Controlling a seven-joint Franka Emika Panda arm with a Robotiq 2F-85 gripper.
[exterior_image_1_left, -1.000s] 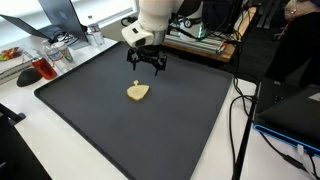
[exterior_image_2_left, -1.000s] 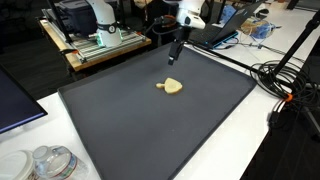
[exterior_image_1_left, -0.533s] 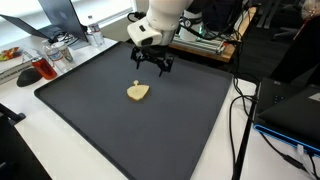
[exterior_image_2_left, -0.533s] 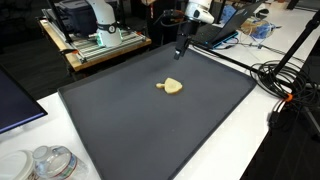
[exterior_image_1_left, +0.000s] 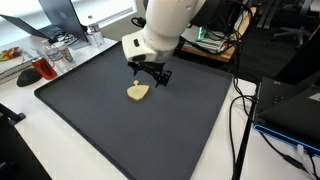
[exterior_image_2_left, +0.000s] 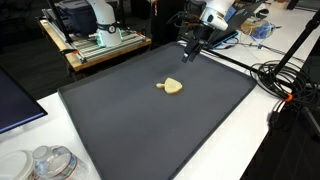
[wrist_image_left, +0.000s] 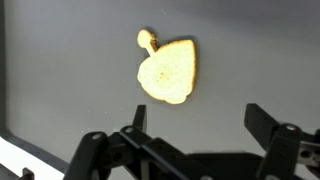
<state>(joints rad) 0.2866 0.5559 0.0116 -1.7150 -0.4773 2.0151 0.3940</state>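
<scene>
1. Cutout (wrist_image_left: 168, 70): this flat, tan, apple-shaped piece lies on the dark mat (exterior_image_1_left: 120, 140), near its middle, with nothing touching it. Your gripper (exterior_image_1_left: 150, 78) hangs above and just beside it, jaws spread wide and holding nothing.
2. The piece is thin and lies flush on the mat, so the fingertips may find no edge to catch. If you stop too high, I judge they close on air.
3. If you come down too hard, the fingertips press into the mat and could drag or wrinkle it.
4. In the wrist view the cutout sits off toward one finger rather than between the two. Closing from there would likely push it sideways or spin it.
5. The small stem looks weak, and a squeeze across it may slip or snap it.
6. In an exterior view the gripper (exterior_image_2_left: 188, 55) looks tilted. A tilted approach lands one finger first and could flick the piece away.
</scene>
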